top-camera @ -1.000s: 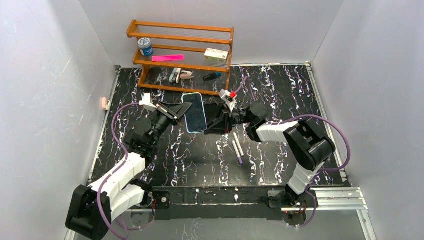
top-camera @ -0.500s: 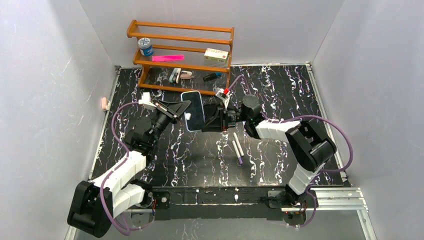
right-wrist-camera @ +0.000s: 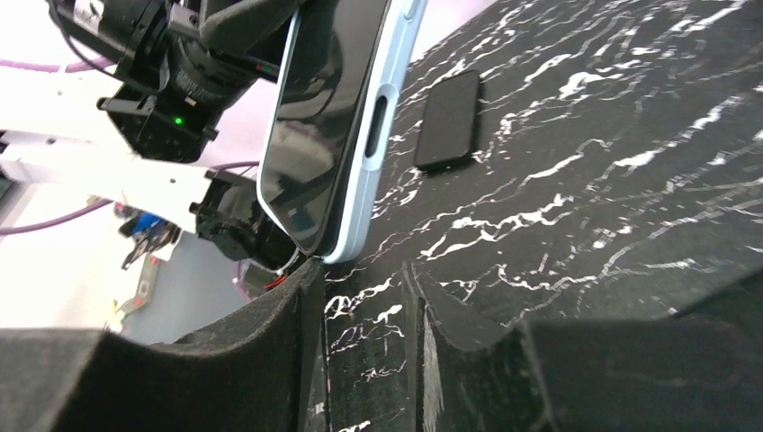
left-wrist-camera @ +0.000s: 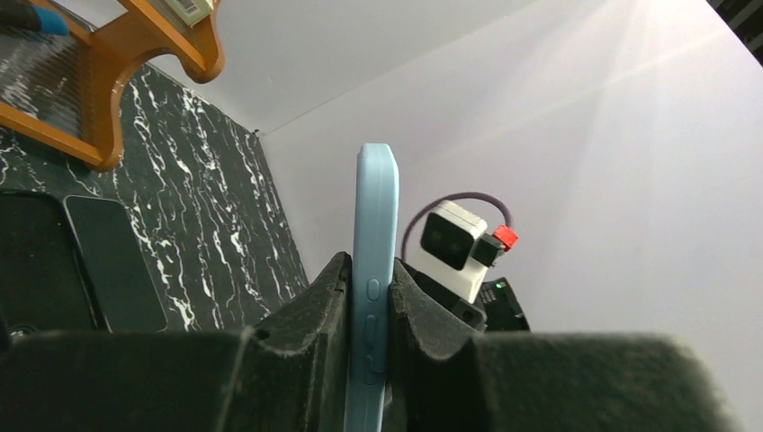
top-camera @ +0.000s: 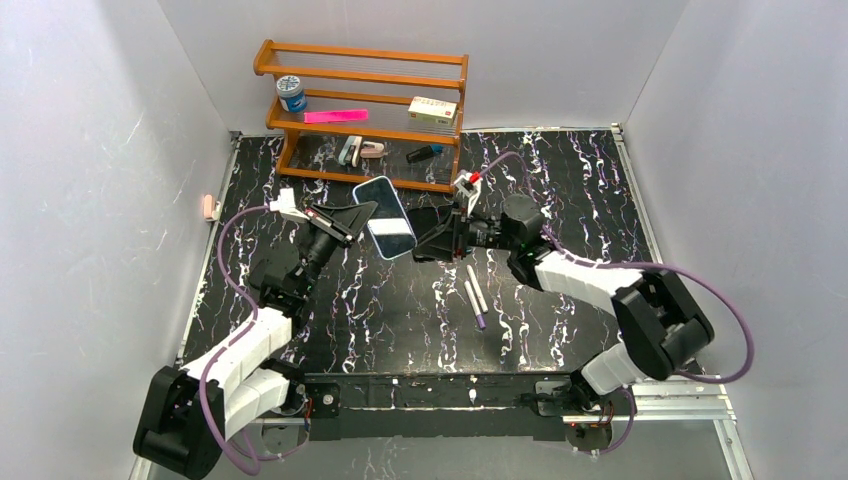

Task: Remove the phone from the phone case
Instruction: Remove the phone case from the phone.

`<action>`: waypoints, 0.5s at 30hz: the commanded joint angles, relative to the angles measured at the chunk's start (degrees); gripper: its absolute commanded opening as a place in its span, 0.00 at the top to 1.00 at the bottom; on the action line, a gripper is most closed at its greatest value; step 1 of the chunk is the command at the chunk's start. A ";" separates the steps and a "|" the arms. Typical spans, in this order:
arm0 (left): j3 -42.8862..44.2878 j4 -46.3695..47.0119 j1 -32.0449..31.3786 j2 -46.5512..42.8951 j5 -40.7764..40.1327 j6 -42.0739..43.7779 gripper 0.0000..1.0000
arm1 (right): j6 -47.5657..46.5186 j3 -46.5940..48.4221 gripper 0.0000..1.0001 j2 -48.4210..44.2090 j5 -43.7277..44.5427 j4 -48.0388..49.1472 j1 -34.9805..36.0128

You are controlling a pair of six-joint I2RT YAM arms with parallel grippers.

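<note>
Toward the back left, a wooden shelf [top-camera: 360, 53] with a blue jar [top-camera: 292, 94], a pink strip [top-camera: 336, 116] and a box [top-camera: 432, 108] on its tiers. Just in front of it, the left gripper [top-camera: 362, 215], raised off the table [top-camera: 560, 180], fingers [left-wrist-camera: 315, 310] pinching the case [left-wrist-camera: 376, 216], one on each broad face. Holds that pale blue case in the air, tilted, between the two grippers, side buttons toward the left wrist camera. Shows the phone [right-wrist-camera: 324, 108] seated inside the case, glossy dark screen facing up and toward the right arm. Flat on the table beyond the case, a dark slab [right-wrist-camera: 450, 119], touched by neither gripper. Right of the case, the right gripper [top-camera: 422, 248], aimed at the case's lower corner, fingers [right-wrist-camera: 270, 342] parted, with only marbled table showing in the gap. Grips nothing. Cannot tell whether a fingertip touches that corner, which hangs just past the tips. Further right and nearer the arm bases, two pens [top-camera: 475, 292] lying side by side on the table, apart from both grippers.
</note>
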 commanded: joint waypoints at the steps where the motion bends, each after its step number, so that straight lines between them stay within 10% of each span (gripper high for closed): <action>1: -1.33 4.91 0.47 -4.08 -1.82 2.16 1.00 | -3.19 -2.40 0.55 -6.94 11.75 -6.24 -1.39; 6: -1.15 4.39 1.18 -3.32 -5.06 5.52 1.00 | -1.70 -2.67 0.38 -11.34 10.41 -10.13 -1.39; 15: -1.24 4.37 1.19 -3.40 -4.92 5.21 1.00 | 14.30 -2.58 0.40 -8.39 1.46 3.54 -1.46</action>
